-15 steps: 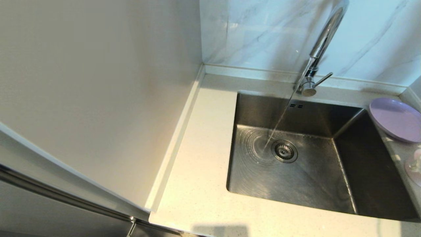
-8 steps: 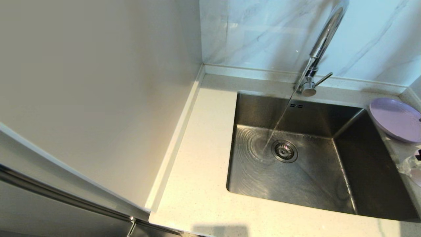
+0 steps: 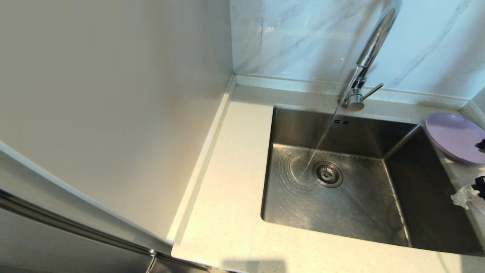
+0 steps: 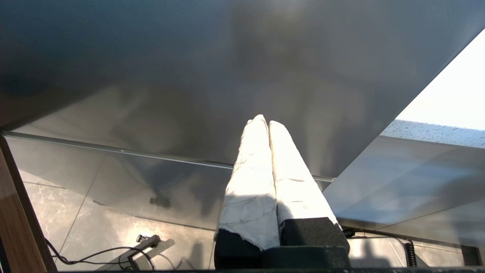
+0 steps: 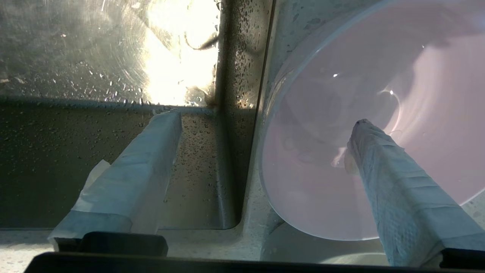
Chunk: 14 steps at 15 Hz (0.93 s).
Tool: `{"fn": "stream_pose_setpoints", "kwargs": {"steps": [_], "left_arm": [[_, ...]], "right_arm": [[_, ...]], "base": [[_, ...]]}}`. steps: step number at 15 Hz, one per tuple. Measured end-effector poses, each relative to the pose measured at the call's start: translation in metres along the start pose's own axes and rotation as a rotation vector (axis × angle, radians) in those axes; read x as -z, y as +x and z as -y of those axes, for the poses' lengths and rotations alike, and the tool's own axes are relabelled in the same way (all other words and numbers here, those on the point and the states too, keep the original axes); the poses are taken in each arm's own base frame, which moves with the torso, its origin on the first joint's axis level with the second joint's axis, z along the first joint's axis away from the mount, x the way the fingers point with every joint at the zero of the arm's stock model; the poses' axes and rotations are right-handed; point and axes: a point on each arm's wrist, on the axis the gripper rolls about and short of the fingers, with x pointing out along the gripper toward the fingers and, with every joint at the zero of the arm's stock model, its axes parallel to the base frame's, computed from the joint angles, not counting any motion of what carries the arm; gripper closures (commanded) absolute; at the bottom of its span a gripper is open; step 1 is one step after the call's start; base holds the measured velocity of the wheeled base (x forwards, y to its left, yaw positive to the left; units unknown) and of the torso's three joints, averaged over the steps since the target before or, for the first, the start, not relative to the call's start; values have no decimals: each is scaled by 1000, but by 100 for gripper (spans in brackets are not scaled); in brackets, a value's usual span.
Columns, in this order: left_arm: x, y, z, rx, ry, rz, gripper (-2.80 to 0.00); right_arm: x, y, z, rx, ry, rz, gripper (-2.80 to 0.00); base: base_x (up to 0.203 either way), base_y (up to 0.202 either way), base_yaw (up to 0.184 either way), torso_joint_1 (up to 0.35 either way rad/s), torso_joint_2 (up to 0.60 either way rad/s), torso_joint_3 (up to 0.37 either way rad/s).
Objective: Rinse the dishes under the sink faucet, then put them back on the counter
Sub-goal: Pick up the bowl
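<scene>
Water runs from the chrome sink faucet point(image 3: 373, 41) into the steel sink point(image 3: 341, 212), landing beside the drain strainer point(image 3: 327, 174). The lilac plate point(image 3: 452, 138) lies on the counter point(image 3: 231, 197) at the sink's far right corner. Only a tape-wrapped finger of my right gripper point(image 3: 471, 191) shows at the right edge. In the right wrist view this gripper point(image 5: 265, 118) is open and straddles the rim of the pale pink bowl point(image 5: 322, 182). One finger hangs over the wet sink wall, the other reaches inside the bowl. The bowl rests on the counter strip point(image 5: 227, 212) beside the sink. My left gripper point(image 4: 264, 120) is shut and empty.
A tall pale cabinet side point(image 3: 113, 94) walls off the counter on the left. Marble-veined tiles point(image 3: 303, 38) stand behind the faucet. The left arm is parked low in front of a grey cabinet front point(image 4: 189, 76), above a tiled floor with a cable point(image 4: 94, 254).
At the right edge the bowl has slipped mostly out of the head view, and the right gripper's wrapped finger has come into view over the sink rim. Water keeps running.
</scene>
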Motion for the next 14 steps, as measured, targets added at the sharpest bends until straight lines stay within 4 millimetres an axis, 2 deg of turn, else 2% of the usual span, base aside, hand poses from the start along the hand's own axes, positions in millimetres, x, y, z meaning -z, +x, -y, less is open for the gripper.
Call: {"fn": "stream_pose_setpoints", "kwargs": {"steps": [14], "left_arm": [[0, 0, 0, -1, 0, 0, 0]], "right_arm": [[-2, -4, -3, 4, -5, 25, 0]], "base": [[0, 0, 0, 0, 0, 0]]}}
